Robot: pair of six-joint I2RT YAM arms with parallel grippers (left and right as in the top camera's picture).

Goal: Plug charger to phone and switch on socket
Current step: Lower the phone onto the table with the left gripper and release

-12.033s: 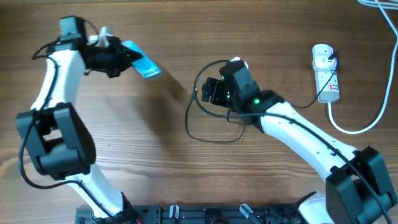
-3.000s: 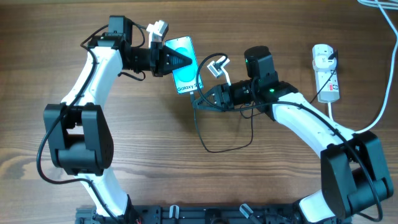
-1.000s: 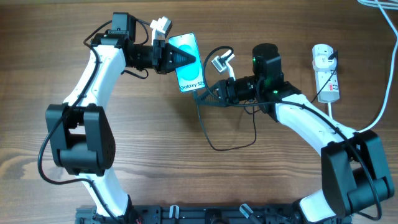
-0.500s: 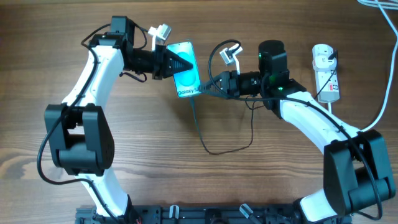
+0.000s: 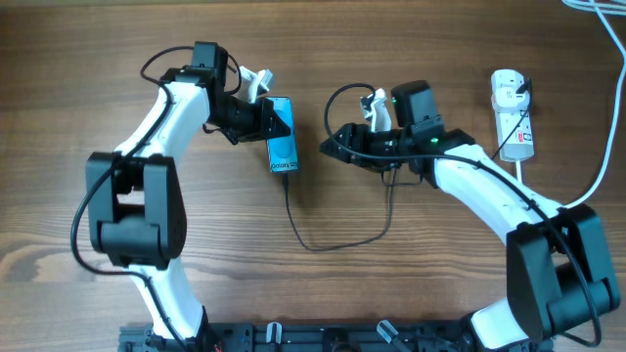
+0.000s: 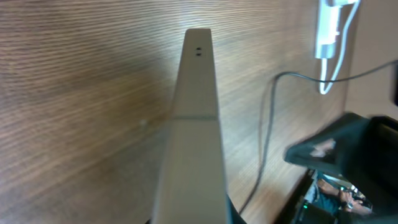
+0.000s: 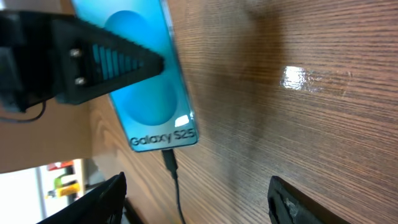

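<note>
The phone [image 5: 282, 139], screen lit teal with "Galaxy" text, is held in my left gripper [image 5: 266, 119], which is shut on its upper part. It also shows in the right wrist view [image 7: 151, 93] and edge-on in the left wrist view [image 6: 193, 118]. The charger's connector [image 7: 170, 159] sits in the phone's bottom end. Its thin black cable [image 5: 311, 244] loops across the table and under my right arm. My right gripper [image 5: 335, 145] is open and empty, a little right of the phone. The white socket [image 5: 512, 115] lies at the far right with a black plug in it.
A thick white cable [image 5: 567, 200] curves from the socket off the table's right edge. The socket also shows at the top of the left wrist view [image 6: 328, 28]. The black cable loop lies between the two arms.
My right gripper has let go of the connector, opened and pulled back to the right. The connector now sits in the phone. My left gripper has turned and lowered the phone.
</note>
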